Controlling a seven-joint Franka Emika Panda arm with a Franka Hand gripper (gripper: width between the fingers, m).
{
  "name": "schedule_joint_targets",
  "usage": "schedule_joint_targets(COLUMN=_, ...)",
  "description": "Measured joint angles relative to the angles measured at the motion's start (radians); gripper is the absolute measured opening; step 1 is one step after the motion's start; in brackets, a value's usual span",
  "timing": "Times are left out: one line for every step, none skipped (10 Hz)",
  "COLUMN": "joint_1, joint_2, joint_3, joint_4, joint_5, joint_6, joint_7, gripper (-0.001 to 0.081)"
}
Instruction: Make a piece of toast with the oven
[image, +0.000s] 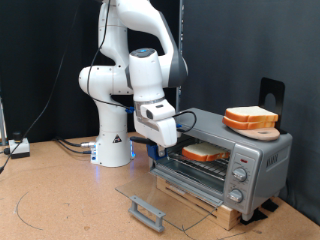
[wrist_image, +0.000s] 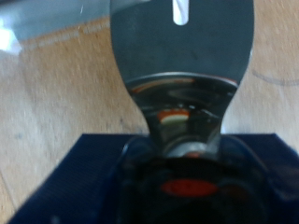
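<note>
Toast in exterior view: the piece of toast (image: 205, 153) lies flat on the wire rack inside the oven (image: 225, 160), just beyond the gripper, toward the exterior view's right.
Oven in exterior view: a silver-grey box with its glass door (image: 165, 197) folded down flat and open; the bar handle (image: 147, 211) lies at the door's front edge, below the gripper. A column of round knobs (image: 240, 172) runs down its front face, on the side away from the gripper.
Spare slices in exterior view: a pile of slices (image: 250, 117) sits on a round board on the oven's roof, above and to the right of the gripper.
Gripper in exterior view: the gripper (image: 160, 149) hangs from the white arm (image: 130, 75) just at the oven's open mouth, beside the near end of the rack. Whether the fingers are apart or together cannot be told here.
Wrist view: a broad, shiny metal blade (wrist_image: 182, 47) fills the upper middle, narrowing to a neck (wrist_image: 184, 121) that runs into a dark blue block (wrist_image: 168, 182). Wooden tabletop (wrist_image: 56, 93) shows behind. The fingers are about half open, closed on a held thing.
</note>
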Motion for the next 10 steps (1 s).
schedule_joint_targets(joint_1=-0.023, joint_2=0.000, joint_3=-0.025, joint_4=0.006, joint_5=-0.011, joint_6=-0.019, joint_7=-0.017, gripper=0.0395)
schedule_joint_targets(joint_1=-0.049, joint_2=0.000, joint_3=-0.048, joint_4=0.013, joint_5=-0.022, joint_6=-0.042, joint_7=-0.022, gripper=0.0395)
schedule_joint_targets(joint_1=-0.077, joint_2=0.002, joint_3=-0.069, joint_4=0.023, joint_5=-0.035, joint_6=-0.075, joint_7=-0.023, gripper=0.0395)
schedule_joint_targets(joint_1=-0.101, joint_2=0.006, joint_3=-0.092, joint_4=0.036, joint_5=-0.038, joint_6=-0.099, joint_7=-0.023, gripper=0.0395)
schedule_joint_targets(joint_1=-0.112, joint_2=0.013, joint_3=-0.110, joint_4=0.047, joint_5=-0.037, joint_6=-0.113, joint_7=-0.023, gripper=0.0395)
schedule_joint_targets(joint_1=-0.111, joint_2=0.013, joint_3=-0.105, joint_4=0.045, joint_5=-0.038, joint_6=-0.113, joint_7=-0.023, gripper=0.0395)
schedule_joint_targets(joint_1=-0.097, joint_2=0.009, joint_3=-0.115, joint_4=0.046, joint_5=0.024, joint_6=-0.121, joint_7=-0.066, gripper=0.0395)
schedule_joint_targets(joint_1=-0.078, joint_2=-0.009, joint_3=-0.137, joint_4=0.052, joint_5=0.106, joint_6=-0.149, joint_7=-0.143, gripper=0.0395)
schedule_joint_targets(joint_1=-0.064, joint_2=-0.038, joint_3=-0.160, joint_4=0.060, joint_5=0.166, joint_6=-0.187, joint_7=-0.205, gripper=0.0395)
schedule_joint_targets(joint_1=-0.057, joint_2=-0.072, joint_3=-0.177, joint_4=0.066, joint_5=0.207, joint_6=-0.223, joint_7=-0.243, gripper=0.0395)
